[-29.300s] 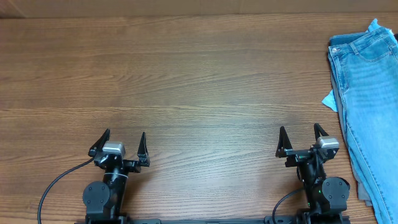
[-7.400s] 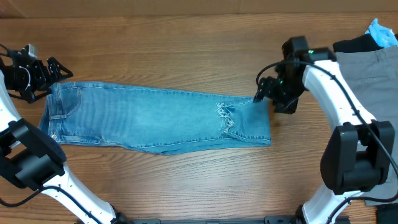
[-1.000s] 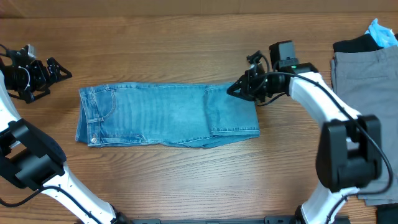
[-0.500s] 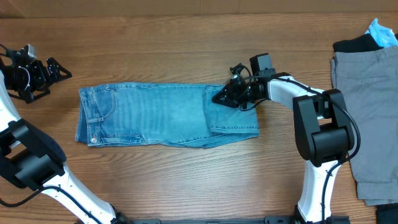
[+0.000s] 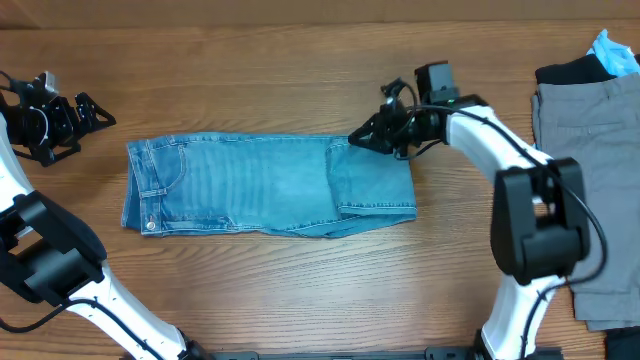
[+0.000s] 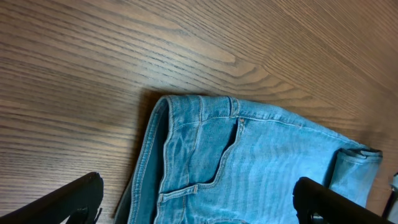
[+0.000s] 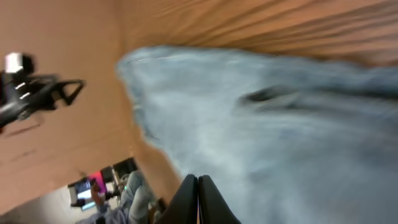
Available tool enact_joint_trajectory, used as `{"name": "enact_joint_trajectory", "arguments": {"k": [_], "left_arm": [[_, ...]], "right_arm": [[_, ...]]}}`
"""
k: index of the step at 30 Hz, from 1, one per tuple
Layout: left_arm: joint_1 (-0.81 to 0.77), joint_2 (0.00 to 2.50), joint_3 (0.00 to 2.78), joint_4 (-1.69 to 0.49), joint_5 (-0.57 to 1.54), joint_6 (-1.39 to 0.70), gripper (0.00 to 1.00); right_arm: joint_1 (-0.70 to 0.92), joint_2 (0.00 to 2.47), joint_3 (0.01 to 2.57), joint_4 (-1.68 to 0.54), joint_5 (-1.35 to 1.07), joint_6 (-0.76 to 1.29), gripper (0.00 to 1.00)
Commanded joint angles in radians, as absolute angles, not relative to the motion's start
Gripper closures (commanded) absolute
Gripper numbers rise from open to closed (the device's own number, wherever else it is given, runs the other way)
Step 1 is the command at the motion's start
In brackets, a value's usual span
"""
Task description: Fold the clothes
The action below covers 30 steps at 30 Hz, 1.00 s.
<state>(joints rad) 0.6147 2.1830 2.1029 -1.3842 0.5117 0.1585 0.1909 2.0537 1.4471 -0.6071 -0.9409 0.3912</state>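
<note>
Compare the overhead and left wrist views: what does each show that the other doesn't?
Only overhead: the right gripper shut at the folded edge of the jeans, plus grey shorts and a black garment at far right. Only left wrist: the waistband and pocket stitching up close. Both: the jeans, the wooden table and the open left gripper.
</note>
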Motion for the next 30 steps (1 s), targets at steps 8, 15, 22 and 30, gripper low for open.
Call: {"name": "enact_joint_trajectory", "arguments": {"k": [8, 15, 22, 30], "left_arm": [[0.605, 2.194, 2.122, -1.375, 0.514, 0.152, 0.00], [0.605, 2.194, 2.122, -1.377, 0.513, 0.153, 0.00], [0.605, 2.194, 2.122, -1.377, 0.513, 0.153, 0.00], [0.605, 2.194, 2.122, -1.385, 0.513, 0.153, 0.00]], "right_arm": [[0.297, 2.032, 1.349, -0.785, -0.979, 0.296, 0.90], [0.326, 2.100, 1.214, -0.695, -0.979, 0.393, 0.87], [0.271, 2.119, 1.187, -0.651, -0.963, 0.396, 0.96], [0.195, 1.908, 1.320, -0.754, -0.720, 0.393, 0.90]]}}
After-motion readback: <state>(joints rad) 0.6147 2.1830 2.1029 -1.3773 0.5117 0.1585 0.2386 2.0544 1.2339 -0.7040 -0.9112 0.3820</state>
